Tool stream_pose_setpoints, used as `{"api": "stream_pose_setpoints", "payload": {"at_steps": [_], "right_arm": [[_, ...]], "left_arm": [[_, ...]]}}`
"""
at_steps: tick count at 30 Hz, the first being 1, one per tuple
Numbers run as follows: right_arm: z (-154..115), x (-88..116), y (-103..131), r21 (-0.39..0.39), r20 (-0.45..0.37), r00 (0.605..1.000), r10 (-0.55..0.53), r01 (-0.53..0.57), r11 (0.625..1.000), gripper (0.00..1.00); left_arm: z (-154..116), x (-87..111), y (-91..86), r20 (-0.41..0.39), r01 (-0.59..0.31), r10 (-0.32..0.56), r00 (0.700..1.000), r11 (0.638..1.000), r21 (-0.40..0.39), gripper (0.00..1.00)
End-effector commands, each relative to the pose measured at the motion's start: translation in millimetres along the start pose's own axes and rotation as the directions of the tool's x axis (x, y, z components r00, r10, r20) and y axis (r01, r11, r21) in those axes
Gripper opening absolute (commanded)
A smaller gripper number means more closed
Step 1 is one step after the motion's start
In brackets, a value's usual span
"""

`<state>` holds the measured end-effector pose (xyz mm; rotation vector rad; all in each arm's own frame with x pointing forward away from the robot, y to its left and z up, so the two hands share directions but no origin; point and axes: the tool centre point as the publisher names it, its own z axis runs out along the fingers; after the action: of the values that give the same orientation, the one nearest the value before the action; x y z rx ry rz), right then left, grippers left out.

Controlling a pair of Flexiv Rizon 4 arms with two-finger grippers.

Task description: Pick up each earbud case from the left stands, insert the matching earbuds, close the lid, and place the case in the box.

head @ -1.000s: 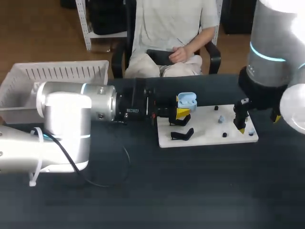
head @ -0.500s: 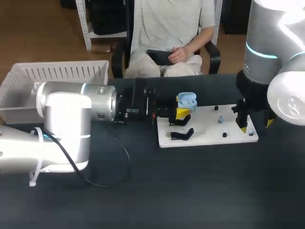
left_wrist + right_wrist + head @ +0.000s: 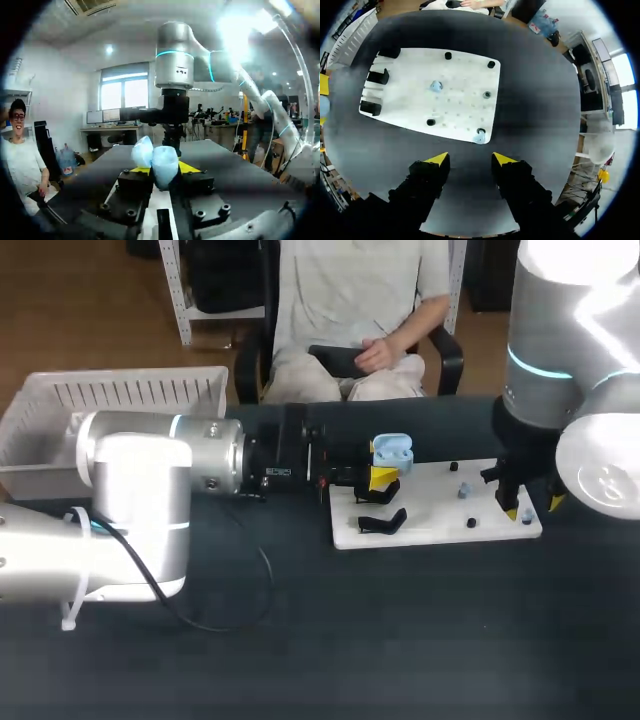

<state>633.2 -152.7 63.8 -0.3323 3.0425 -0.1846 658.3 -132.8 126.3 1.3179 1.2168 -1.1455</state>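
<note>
Dark table point(image 3: 420, 640), white board point(image 3: 430, 522) right of middle, white box point(image 3: 130, 392) far left, thin black cable point(image 3: 268, 570)

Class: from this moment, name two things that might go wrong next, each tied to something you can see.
1. The blue earbud sits at the white board edge, small and just ahead of the open right gripper; a slightly off grasp may knock it off.
2. The left gripper pinches the open case by its lower part; pressing an earbud in may tilt it.
</note>
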Motion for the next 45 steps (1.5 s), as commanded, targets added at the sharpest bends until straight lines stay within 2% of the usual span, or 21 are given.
{"api": "stream_pose_setpoints", "payload": {"at_steps": [1,3,11,30,45], "right_arm": [[7.7,1.5,-0.9,0.011,0.015,1.0,0.004,-0.004,1.0,0.54],[9.3,-0.1,-1.8,0.014,0.018,1.0,0.004,-0.004,1.0,0.49],[16.2,-6.3,-4.8,0.028,0.028,1.0,-0.002,0.001,1.0,0.42],[27.9,-8.8,-5.6,0.07,0.038,0.999,-0.008,0.005,0.997,0.35],[33.5,-13.4,-10.3,0.079,0.048,0.999,-0.002,-0.002,0.997,0.33]], "left_arm": [[0.6,0.4,-2.2,0.002,-0.004,0.004,1.0,1.0,-0.01,0.0],[0.6,0.4,-2.2,0.002,-0.004,0.004,1.0,1.0,-0.01,0.0],[0.6,0.4,-2.2,0.002,-0.004,0.004,1.0,1.0,-0.01,0.0],[0.6,0.4,-2.2,0.002,-0.004,0.004,1.0,1.0,-0.01,0.0],[0.6,0.4,-2.2,0.002,-0.004,0.004,1.0,1.0,-0.01,0.0]]}}
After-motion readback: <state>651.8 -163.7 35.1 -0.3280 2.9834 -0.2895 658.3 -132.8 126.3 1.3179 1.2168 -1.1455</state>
